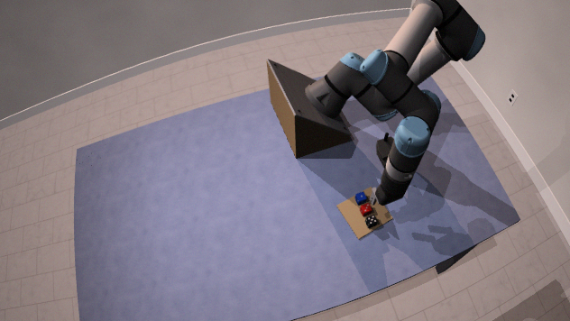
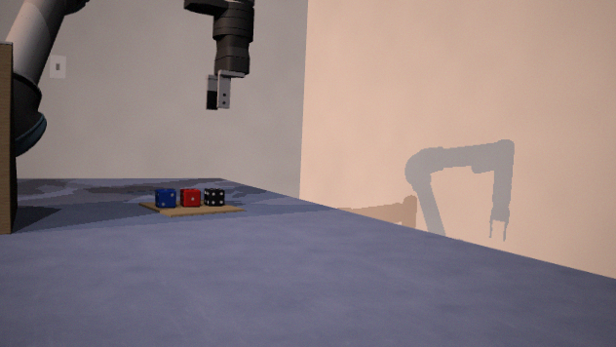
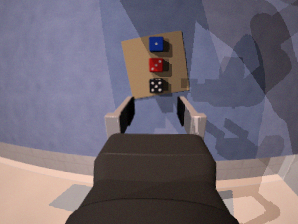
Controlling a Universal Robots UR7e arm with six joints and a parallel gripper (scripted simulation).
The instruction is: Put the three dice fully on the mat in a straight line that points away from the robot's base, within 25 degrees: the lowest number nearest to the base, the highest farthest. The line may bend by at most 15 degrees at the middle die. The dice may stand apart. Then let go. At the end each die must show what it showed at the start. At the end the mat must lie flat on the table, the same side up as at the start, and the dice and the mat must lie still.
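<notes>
The tan mat (image 1: 353,217) (image 2: 195,212) (image 3: 137,65) lies flat on the table. Three dice stand on it, apart, in a straight row leading away from the base. The blue die (image 1: 361,197) (image 2: 166,198) (image 3: 156,44) is nearest the base and shows one on top. The red die (image 1: 365,209) (image 2: 190,198) (image 3: 156,65) is in the middle and shows three. The black die (image 1: 372,221) (image 2: 214,197) (image 3: 156,86) is farthest and shows five. All three sit within the mat's edges. My gripper (image 2: 218,106) (image 3: 155,105) is open and empty, high above the mat and dice.
The base stands on a wedge-shaped wooden mount (image 1: 282,110) (image 2: 6,146) on the blue table (image 1: 189,216) (image 2: 292,273). A small dark object is partly hidden beside the arm. Walls rise beyond the table. Arm shadows fall around the mat.
</notes>
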